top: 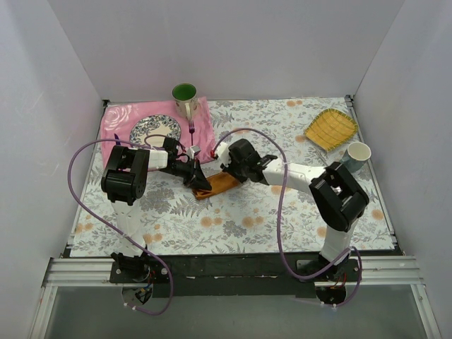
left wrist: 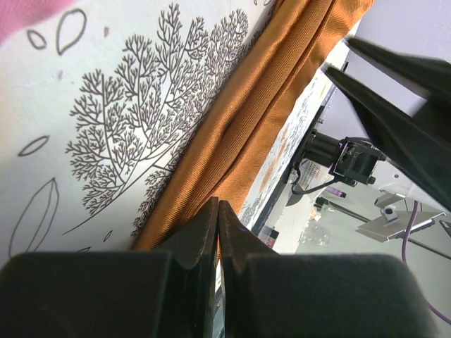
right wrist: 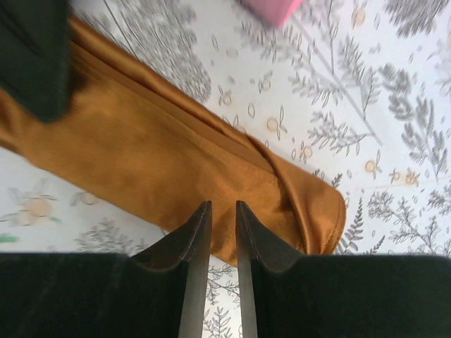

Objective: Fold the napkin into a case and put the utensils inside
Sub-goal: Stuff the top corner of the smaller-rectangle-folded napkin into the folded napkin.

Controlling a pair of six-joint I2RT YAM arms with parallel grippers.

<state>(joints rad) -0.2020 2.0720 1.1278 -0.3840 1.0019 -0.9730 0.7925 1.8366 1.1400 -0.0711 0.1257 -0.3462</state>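
The rust-orange napkin [top: 219,185] lies folded into a narrow strip on the leaf-patterned table cover, at the middle. My left gripper [top: 203,183] is at its left end. In the left wrist view the jaws [left wrist: 217,205] are pressed together on the edge of the napkin [left wrist: 261,120]. My right gripper [top: 231,171] hovers over the strip's other end. In the right wrist view it [right wrist: 223,204] is open by a narrow gap above the napkin [right wrist: 162,162], with nothing between its jaws. A small purple-handled fork [top: 191,130] lies on the pink cloth. No spoon shows.
A pink cloth [top: 116,123] at the back left carries a patterned plate [top: 154,129]. A green-lined cup [top: 185,98] stands behind it. A yellow dish [top: 330,128] and a white cup [top: 358,154] sit at the back right. White walls enclose the table.
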